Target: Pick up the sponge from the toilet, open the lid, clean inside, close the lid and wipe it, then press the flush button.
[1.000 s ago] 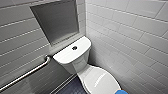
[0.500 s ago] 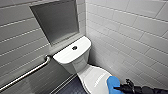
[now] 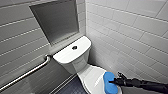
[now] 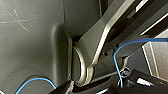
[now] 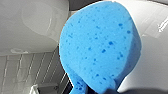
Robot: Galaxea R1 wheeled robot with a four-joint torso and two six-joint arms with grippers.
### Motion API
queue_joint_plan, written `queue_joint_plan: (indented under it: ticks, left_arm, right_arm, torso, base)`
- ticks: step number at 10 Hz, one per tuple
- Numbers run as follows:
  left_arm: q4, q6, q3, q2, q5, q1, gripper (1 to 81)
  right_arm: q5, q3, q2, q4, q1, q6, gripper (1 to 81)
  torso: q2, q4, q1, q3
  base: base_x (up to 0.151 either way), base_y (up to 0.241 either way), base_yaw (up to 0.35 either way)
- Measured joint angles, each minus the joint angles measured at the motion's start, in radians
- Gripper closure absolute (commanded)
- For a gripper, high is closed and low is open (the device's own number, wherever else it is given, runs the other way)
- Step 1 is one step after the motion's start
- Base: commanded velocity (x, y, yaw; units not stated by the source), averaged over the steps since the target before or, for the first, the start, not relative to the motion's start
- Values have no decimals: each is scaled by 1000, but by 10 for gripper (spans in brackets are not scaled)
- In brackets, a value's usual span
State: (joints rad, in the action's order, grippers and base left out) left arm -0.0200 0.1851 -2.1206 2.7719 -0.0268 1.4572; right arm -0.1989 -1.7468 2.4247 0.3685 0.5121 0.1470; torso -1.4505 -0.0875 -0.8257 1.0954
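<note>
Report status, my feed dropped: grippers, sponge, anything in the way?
Right gripper shut on sponge, over closed lid. Left: empty, cannot tell whether open or shut. Nothing seen blocking the lid.

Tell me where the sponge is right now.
In the head view the sponge is low on the right, pinched by the right tool above the closed lid, in front of the tank.

Steel grab bar point(image 3: 27, 72) beside recessed niche point(image 3: 56, 21), tiled wall point(image 3: 130, 32)
</note>
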Motion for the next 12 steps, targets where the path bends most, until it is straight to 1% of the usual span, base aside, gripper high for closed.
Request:
queue_joint_plan:
  ticks: [2, 3, 4, 6, 7, 8, 10, 12]
  left_arm:
    - [0, 0, -14, 10, 0, 0, 10]
    - [0, 0, -23, 11, 1, 0, 10]
    - [0, 0, -23, 13, -3, -3, 10]
    - [0, 0, -26, 13, -2, 4, 10]
    - [0, 0, -37, 14, -3, 8, 10]
    - [-1, 0, -48, 16, -3, 14, 10]
    - [-1, 0, -55, 18, -3, 20, 10]
    - [-1, 0, -55, 18, -3, 21, 10]
  right_arm:
    - [-10, -88, 79, 4, -33, 8, 811]
    - [-20, -140, 126, 4, -42, 12, 811]
    - [-30, -164, 139, 6, -56, 12, 811]
    - [-24, -246, 170, 7, -88, 17, 811]
    - [-4, -288, 202, 8, -94, 18, 811]
    - [-5, -329, 241, 9, -89, 18, 811]
    - [-3, -452, 300, 11, -86, 19, 811]
    - [17, -571, 346, 16, -85, 38, 811]
  torso:
    - [0, 0, 0, 44]
    - [1, 0, -1, 55]
    - [1, 0, -1, 63]
    - [1, 0, -1, 63]
    - [1, 0, -1, 63]
    - [1, 0, -1, 63]
    - [1, 0, -1, 63]
    - [1, 0, -1, 63]
  base:
    - [0, 0, 0]
    - [0, 0, 0]
    - [0, 0, 0]
    - [0, 0, 0]
    - [0, 0, 0]
    - [0, 0, 0]
    - [0, 0, 0]
    - [0, 0, 0]
